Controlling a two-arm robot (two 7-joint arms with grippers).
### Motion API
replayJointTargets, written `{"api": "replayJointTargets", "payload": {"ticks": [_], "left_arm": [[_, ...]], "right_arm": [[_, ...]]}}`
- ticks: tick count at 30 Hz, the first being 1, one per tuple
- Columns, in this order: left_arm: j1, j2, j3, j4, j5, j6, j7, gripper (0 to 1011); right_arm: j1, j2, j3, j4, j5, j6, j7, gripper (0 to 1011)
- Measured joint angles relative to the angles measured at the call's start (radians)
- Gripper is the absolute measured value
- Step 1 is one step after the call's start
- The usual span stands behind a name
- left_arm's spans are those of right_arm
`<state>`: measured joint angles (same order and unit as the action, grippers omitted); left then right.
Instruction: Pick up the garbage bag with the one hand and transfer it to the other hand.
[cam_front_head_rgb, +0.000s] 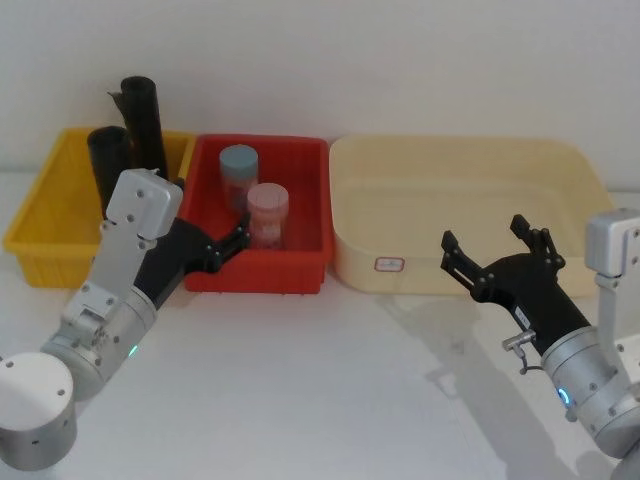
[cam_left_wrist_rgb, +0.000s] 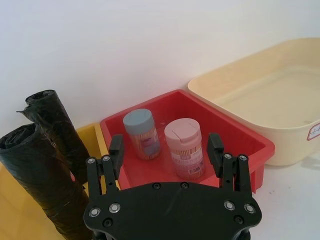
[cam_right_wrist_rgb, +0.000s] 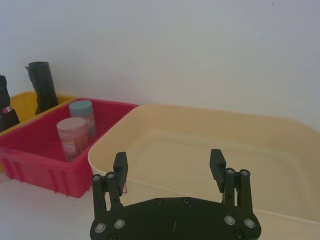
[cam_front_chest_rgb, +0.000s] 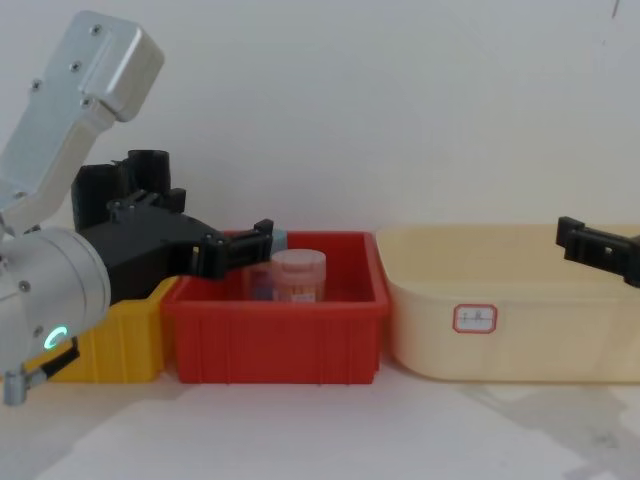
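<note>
Head view gives us the garbage bag standing upright at the back of the yellow bin, at the left end of the row of three containers on the white table. It is a thick black roll of crinkled plastic with an open, ragged top. In the right wrist view we make out a small red-orange mark on its side. A second black roll, reaching higher, stands just behind it against the wall.

We see the left gripper, on the arm with the green-cyan ring, hovering over the front left part of the red bin. Its fingers are spread and empty, pointing at the blue-lidded jar and the pink-lidded jar, beside the rolls and apart from them.

The right gripper, on the blue-ringed arm, hangs over the near rim of the cream tub, its fingers likewise spread wide and holding nothing.
</note>
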<state>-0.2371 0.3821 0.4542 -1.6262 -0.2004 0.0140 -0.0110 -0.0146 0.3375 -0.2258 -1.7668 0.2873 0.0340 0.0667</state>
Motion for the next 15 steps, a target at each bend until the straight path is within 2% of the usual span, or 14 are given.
{"api": "replayJointTargets", "payload": {"ticks": [15], "left_arm": [[0.000, 0.000, 0.000, 0.000, 0.000, 0.000, 0.000, 1001]], "right_arm": [[0.000, 0.000, 0.000, 0.000, 0.000, 0.000, 0.000, 1001]]}}
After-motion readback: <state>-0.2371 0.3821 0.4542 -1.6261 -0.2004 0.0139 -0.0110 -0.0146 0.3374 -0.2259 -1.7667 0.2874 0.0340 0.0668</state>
